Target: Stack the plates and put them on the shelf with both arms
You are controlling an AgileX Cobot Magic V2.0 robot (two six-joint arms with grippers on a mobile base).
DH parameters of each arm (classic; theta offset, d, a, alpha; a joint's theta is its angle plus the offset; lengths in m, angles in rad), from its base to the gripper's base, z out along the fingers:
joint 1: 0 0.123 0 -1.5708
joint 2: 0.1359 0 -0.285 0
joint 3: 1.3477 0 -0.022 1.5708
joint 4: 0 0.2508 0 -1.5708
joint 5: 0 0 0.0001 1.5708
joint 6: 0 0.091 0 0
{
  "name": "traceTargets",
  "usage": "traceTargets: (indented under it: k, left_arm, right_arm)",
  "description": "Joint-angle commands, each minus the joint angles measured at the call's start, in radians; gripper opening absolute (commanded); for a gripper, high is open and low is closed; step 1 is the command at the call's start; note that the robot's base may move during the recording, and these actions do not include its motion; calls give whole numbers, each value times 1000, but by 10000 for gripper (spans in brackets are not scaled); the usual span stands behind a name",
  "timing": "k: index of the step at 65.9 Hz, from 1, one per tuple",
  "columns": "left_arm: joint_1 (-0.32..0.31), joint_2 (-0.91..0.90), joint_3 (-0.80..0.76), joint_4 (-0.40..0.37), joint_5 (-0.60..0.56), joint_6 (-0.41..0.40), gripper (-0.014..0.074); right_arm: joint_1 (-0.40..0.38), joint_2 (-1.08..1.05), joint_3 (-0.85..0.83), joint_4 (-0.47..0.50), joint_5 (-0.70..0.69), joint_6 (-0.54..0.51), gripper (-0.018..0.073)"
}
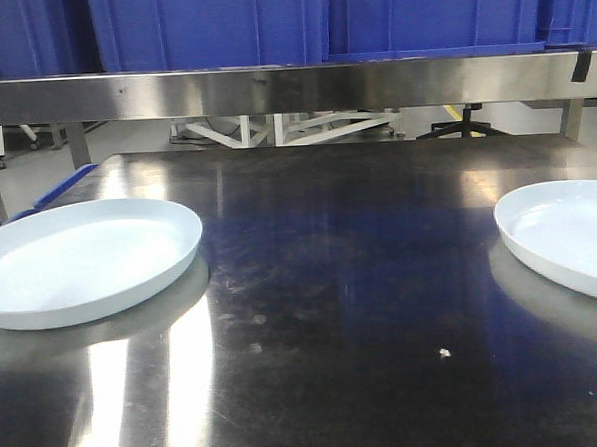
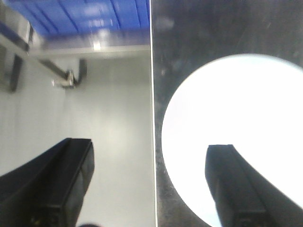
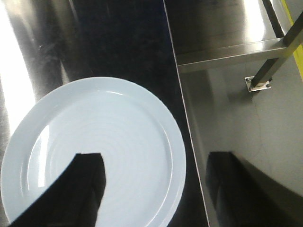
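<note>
The left plate (image 1: pixel 80 260) sits at the steel table's (image 1: pixel 333 312) left edge, its rim close to the drop. The left gripper (image 2: pixel 149 189) is spread wide and grasps nothing: one finger (image 2: pixel 234 189) is above the plate, the other off the table over grey floor (image 2: pixel 109 109). Bare, scuffed steel lies between the two dishes, which are well apart. The right plate (image 1: pixel 570 239) sits near the right edge. The right gripper (image 3: pixel 158 189) is likewise spread and empty, straddling that edge. At the far side, a steel shelf rail (image 1: pixel 291 87) carries blue crates (image 1: pixel 208 23).
</note>
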Motion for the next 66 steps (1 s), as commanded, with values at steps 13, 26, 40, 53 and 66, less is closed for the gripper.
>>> traceTargets:
  k: [13, 26, 40, 53, 66]
  left_arm:
    - [-7, 106, -29, 0, -90, -14, 550]
    - [-7, 176, -33, 4, -104, -14, 550]
    - [-7, 230, -33, 4, -130, -14, 550]
    - [-4, 261, -33, 6, -134, -14, 550]
    - [-2, 268, -33, 16, -154, -14, 550]
  right_arm:
    - [0, -14, -39, -12, -56, -10, 559]
    - [0, -14, -39, -11, -56, -10, 559]
    - [0, -14, -39, -5, -56, -10, 559]
    - [0, -14, -39, -5, -56, -10, 559]
    - [0, -14, -39, -4, -56, -10, 559]
